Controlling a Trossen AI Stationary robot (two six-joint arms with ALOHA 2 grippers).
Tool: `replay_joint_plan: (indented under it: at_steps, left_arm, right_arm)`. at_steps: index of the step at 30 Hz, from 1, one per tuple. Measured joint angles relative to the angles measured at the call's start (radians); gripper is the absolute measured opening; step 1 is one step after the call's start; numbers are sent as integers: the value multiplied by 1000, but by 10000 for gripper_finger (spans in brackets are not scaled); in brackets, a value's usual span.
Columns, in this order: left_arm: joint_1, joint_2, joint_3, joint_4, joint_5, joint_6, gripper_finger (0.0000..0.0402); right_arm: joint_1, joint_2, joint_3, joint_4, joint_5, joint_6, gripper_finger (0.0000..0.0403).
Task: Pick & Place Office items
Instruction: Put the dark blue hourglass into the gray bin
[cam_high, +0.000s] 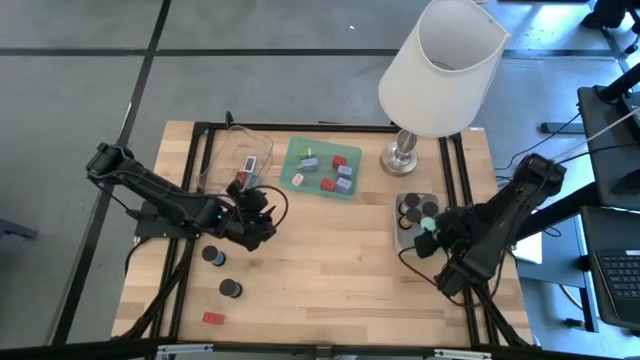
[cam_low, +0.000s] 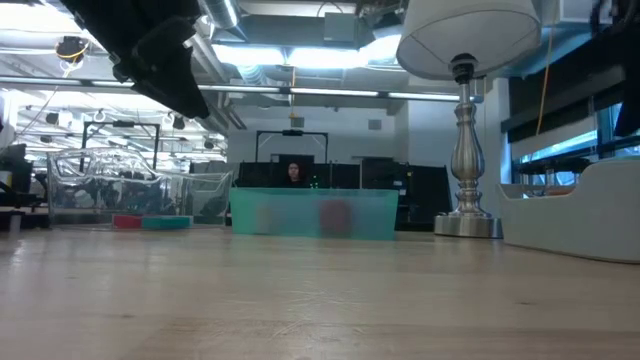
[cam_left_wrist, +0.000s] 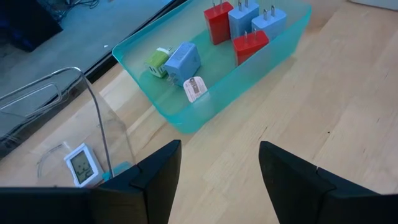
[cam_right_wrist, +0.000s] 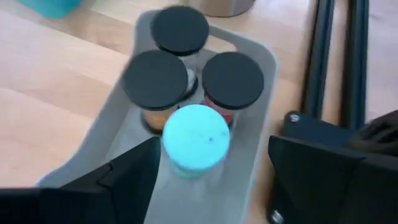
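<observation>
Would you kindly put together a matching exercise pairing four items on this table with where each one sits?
Items:
1. mint-green cap
2. lime-green plug block
3. small white display unit
4. flat red rectangle

Places:
A. bare tabletop, near front edge
B. grey tray, beside black caps
C. clear tray
D. teal tray

Pairs: 1-B, 2-D, 3-C, 4-A
</observation>
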Motion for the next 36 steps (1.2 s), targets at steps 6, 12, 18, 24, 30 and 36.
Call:
replay_joint_plan:
  at_steps: [6,12,18,24,30,36]
  left_arm:
    - [5,0,0,88,3,96,212]
    - [0,-1,8,187,261,210,212]
    - [-22,-1,18,193,711,236,210]
    - [-119,-1,18,200,999,408,210]
    - [-194,0,19,284,880,418,210]
    - [-203,0,19,332,867,416,210]
  right_arm:
    - [0,-41,172,35,100,-175,301]
    - [0,-33,233,221,387,-434,296]
    - [-1,-34,228,461,550,-789,296]
    - [-16,-34,228,521,597,-923,296]
    - [-43,-34,228,521,600,-929,296]
    - [-55,-34,228,524,571,-875,296]
